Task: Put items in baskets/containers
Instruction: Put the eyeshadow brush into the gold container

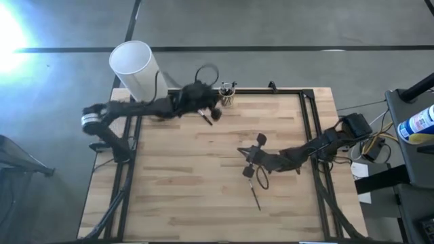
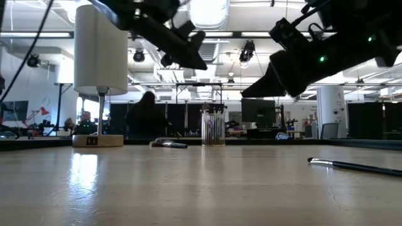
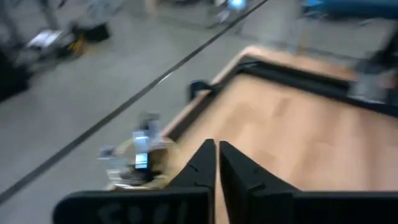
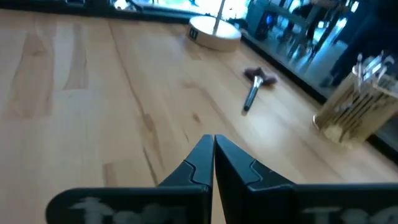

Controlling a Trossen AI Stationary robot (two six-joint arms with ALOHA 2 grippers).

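i'm seeing the left gripper (image 1: 215, 103) hanging over the table's far edge, upper centre of the high view, just left of the glass cup (image 1: 228, 95); its fingers (image 3: 202, 165) are pressing together with nothing between them. the cup is standing at the far edge, packed with upright brushes (image 2: 213, 125), and is showing at centre in the low view. one bushy-headed brush (image 4: 254, 90) is lying flat on the wood near the cup, seen upper centre in the right wrist view, with the white lamp's round base (image 4: 214, 36) beyond it. the right gripper (image 1: 251, 157) is hovering over mid-table, right of centre in the high view, its fingers (image 4: 202, 163) closed to a hairline and carrying nothing. another brush (image 1: 255, 196) is lying loose below it, lower centre of the high view; in the low view it is resting at right (image 2: 355, 165). the white cylinder (image 1: 135, 68) is standing at upper left
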